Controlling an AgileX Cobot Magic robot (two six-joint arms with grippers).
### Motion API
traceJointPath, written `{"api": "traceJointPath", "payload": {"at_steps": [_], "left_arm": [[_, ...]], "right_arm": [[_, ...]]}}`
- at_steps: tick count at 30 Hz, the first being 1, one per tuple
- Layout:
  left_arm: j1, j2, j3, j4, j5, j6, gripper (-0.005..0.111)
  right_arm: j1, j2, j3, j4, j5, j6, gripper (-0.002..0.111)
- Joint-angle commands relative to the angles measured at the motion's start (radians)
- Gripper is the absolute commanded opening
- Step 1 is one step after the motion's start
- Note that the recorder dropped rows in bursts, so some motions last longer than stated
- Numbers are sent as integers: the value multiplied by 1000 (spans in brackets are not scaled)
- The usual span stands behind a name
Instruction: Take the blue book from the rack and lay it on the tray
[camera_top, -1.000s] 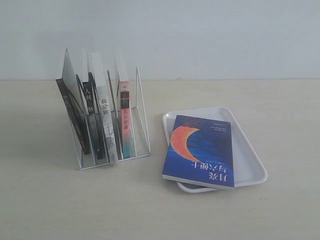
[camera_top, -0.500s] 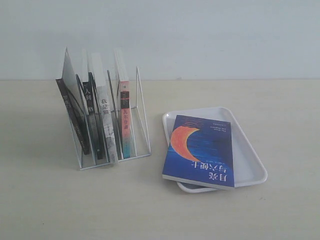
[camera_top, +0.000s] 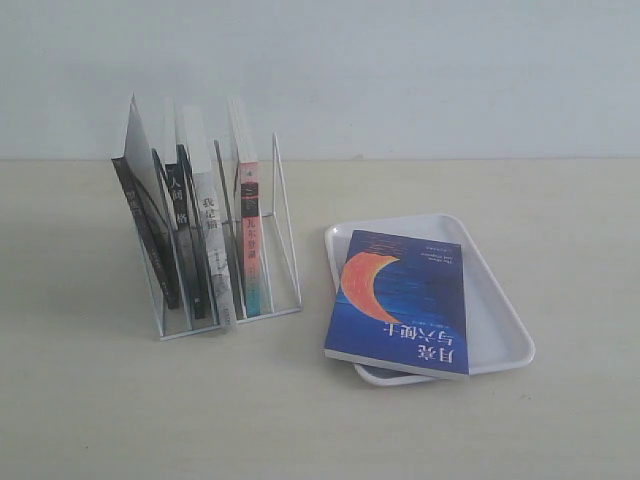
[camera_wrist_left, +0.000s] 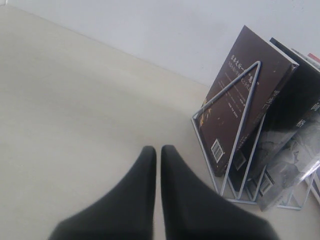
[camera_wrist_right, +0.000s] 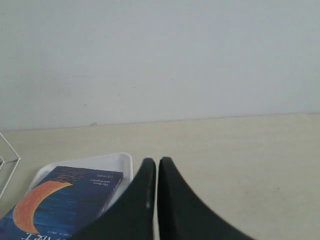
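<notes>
Left gripper (camera_wrist_left: 157, 150), seen from its own wrist, has its dark fingers pressed together with nothing between them. It hangs over bare table (camera_wrist_left: 75, 100), near the rack (camera_wrist_left: 243, 126) but not touching it.

From the right wrist, the right gripper (camera_wrist_right: 153, 161) is likewise closed and empty. It sits clear of the book (camera_wrist_right: 60, 205), which lies cover up on the tray (camera_wrist_right: 100, 162) beside and beyond the fingertips.

In the exterior view neither arm shows. The book rests flat on the tray to the right of the rack, crescent upward. Its near edge juts past the tray's near rim, so it seems to ride on the rim rather than sit wholly inside. Four other books (camera_top: 210, 250) lean in the rack's slots.

By the look of it the placing step is done and both arms are drawn back. If anything is left, it would be a light push to seat the book fully inside the rim.
</notes>
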Motion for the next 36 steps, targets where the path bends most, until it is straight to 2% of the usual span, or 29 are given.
{"api": "traceJointPath", "payload": {"at_steps": [1, 3, 14, 17, 22, 31, 36], "left_arm": [[2, -3, 3, -9, -5, 3, 4], [2, -3, 3, -9, -5, 3, 4], [2, -3, 3, -9, -7, 3, 4], [2, -3, 3, -9, -7, 3, 4], [2, -3, 3, -9, -7, 3, 4], [2, -3, 3, -9, -7, 3, 4], [2, -3, 3, -9, -7, 3, 4]], "right_arm": [[-3, -5, 3, -359, -9, 355, 1], [-3, -5, 3, -421, -11, 427, 1], [-3, -103, 38, -420, 15, 383, 1], [-3, -164, 38, -420, 187, 343, 1], [-3, -164, 38, -425, 342, 283, 1], [-5, -164, 38, -428, 342, 282, 1], [-76, -164, 38, -428, 342, 282, 1]]}}
